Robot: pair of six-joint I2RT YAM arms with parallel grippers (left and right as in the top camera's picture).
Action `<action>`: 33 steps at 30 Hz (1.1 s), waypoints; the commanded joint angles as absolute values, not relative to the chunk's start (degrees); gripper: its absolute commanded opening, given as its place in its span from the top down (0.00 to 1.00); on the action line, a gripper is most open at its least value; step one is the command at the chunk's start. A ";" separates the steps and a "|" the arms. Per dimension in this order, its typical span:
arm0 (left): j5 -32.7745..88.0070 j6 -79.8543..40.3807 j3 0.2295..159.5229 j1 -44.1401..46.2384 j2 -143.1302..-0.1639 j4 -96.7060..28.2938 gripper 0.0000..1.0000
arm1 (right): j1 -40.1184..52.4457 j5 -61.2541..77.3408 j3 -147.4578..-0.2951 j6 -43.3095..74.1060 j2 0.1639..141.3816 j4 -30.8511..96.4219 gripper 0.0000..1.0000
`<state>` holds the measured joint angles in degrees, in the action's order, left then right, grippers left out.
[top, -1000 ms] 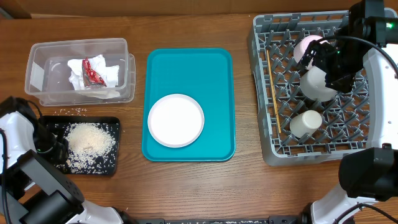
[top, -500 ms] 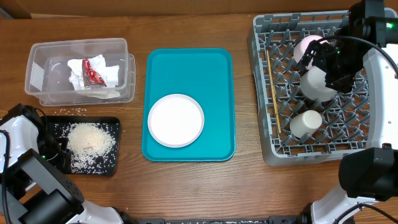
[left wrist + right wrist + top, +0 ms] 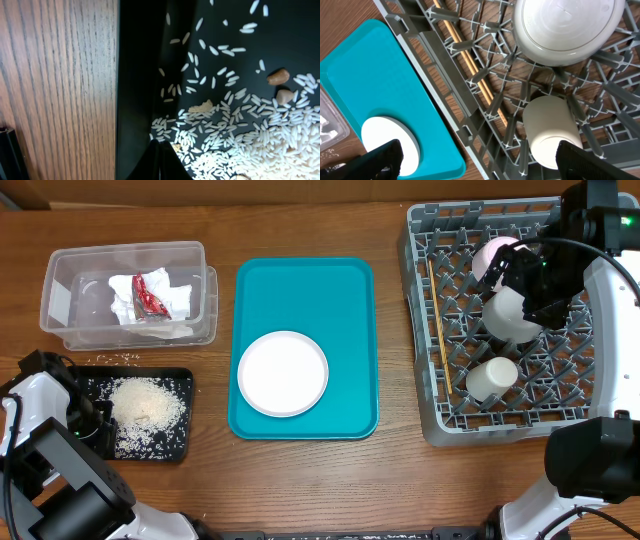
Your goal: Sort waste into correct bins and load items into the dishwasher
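A wooden table point(image 3: 400, 480) seen from above, with a robot arm at each side. In the middle, a flat teal tray point(image 3: 305, 280) carries a round pale plate point(image 3: 283, 373), lying face up toward the tray's near end; it is the one dish not in the rack. At the right, a grey dish rack point(image 3: 420, 330) holds a grey-white bowl point(image 3: 508, 320) bottom up, a small white cup point(image 3: 492, 378) just beside it, a small pink dish point(image 3: 492, 255) and wooden chopsticks point(image 3: 436, 315) laid along its left side. At the left, a clear tub point(image 3: 60, 300) holds crumpled napkins point(image 3: 125, 295) and a red wrapper point(image 3: 152, 298). Just below it, a black tray point(image 3: 185, 380) holds a heap of rice point(image 3: 145, 405), with a few loose grains point(image 3: 118, 359) on the table between the two

The left pincer point(image 3: 162, 162) is closed tight with nothing showing in it, its dark tip low over the rice at the black tray's left edge. The right pincer point(image 3: 477, 147) is spread fully wide and empty, hanging above the rack near the cup and bowl

The plate looks stiff, smooth and probably slippery, and whether it would break cannot be told. It lies flat, so the rim seems the only purchase: one finger under the lip, one on top. It may skate on the slick tray as the fingers close
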<state>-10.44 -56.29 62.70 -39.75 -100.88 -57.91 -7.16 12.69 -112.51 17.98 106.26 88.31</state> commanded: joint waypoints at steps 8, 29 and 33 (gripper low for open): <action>-16.62 -65.78 62.13 -39.83 -100.60 -66.65 0.96 | -7.57 12.95 -113.65 18.04 105.21 88.14 0.00; -10.81 -60.20 69.69 -39.77 -95.68 -72.73 0.96 | -7.57 12.95 -113.65 18.04 105.21 88.14 0.00; -9.52 -58.15 71.42 -39.72 -89.54 -73.17 0.95 | -7.57 12.95 -113.65 18.04 105.21 88.14 0.00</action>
<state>-11.03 -60.31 68.99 -39.75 -94.83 -72.86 -7.16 12.69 -112.51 17.98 106.26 88.33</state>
